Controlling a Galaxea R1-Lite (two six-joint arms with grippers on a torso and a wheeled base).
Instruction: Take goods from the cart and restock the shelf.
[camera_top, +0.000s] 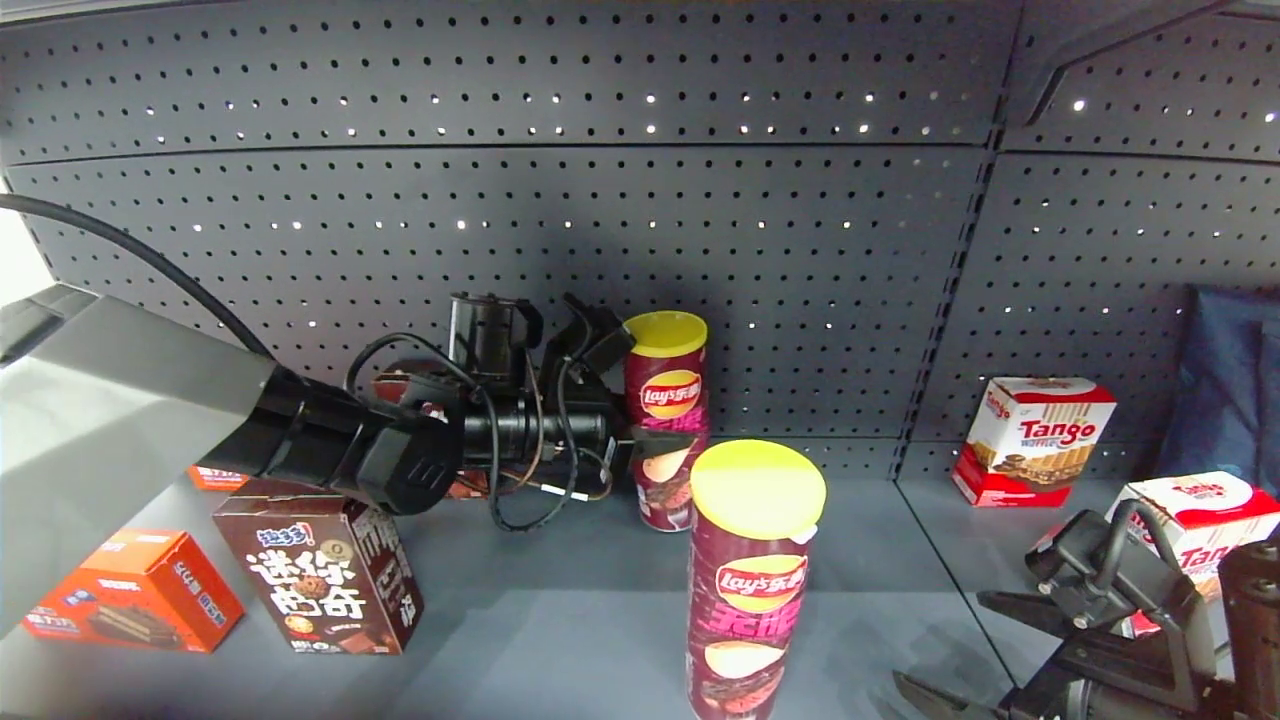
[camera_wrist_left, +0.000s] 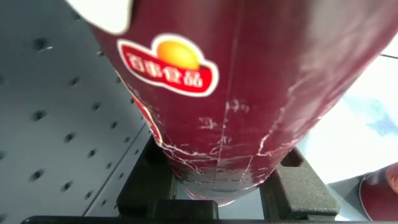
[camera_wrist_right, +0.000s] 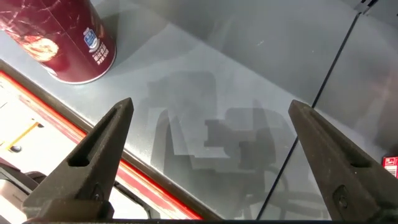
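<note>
One can (camera_top: 665, 400), pinched mid-body by my left end effector (camera_top: 632, 395); I judge it light, stiff, slick, crushable. Right end effector (camera_wrist_right: 211, 107) spread.

left arm (camera_top: 330, 440): pale grey flat-sided link farthest from the tool, then glossy black round segments running up to it. A thick black cable (camera_top: 130, 250) arcs over the grey link. Thinner black leads (camera_top: 520, 480) loop loose just behind the left gripper (camera_top: 645, 440), one with a white section. A black cylindrical housing (camera_top: 490, 330) sits on top, behind the fingers. finger pads (camera_wrist_left: 298, 193) are black, blocky and matte.

right gripper (camera_wrist_right: 211, 106): two dark wedge fingers (camera_wrist_right: 93, 162) tapering to blunt tips, with a small recessed hole in each. The bracket body behind is black, with exposed screw heads (camera_top: 1075, 620) and a black cable loop (camera_top: 1115, 530).
</note>
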